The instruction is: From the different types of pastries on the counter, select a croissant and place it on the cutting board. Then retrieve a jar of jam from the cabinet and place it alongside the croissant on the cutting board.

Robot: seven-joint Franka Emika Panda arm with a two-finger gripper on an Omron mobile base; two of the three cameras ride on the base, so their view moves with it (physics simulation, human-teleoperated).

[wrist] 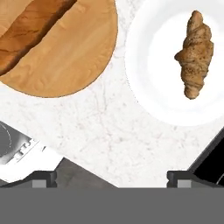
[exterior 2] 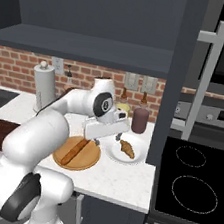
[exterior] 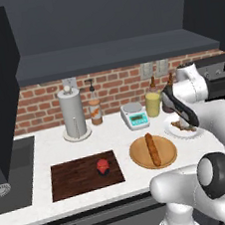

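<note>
Just croissant beside open hand

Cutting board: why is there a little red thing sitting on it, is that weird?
A bit, yes. The jar of jam already sits on the cutting board, though it was meant to come from the cabinet later. The croissant lies on its white plate, untouched. Nothing looks spilled or broken.

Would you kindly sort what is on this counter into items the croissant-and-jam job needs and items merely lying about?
Needed:
small golden-brown croissant on the round white plate
dark-brown wooden cutting board
tiny red-topped jam jar
open pincer

Lying about:
long brown bread stick on the round tan wooden plate
paper towel roll
kitchen scale
</note>
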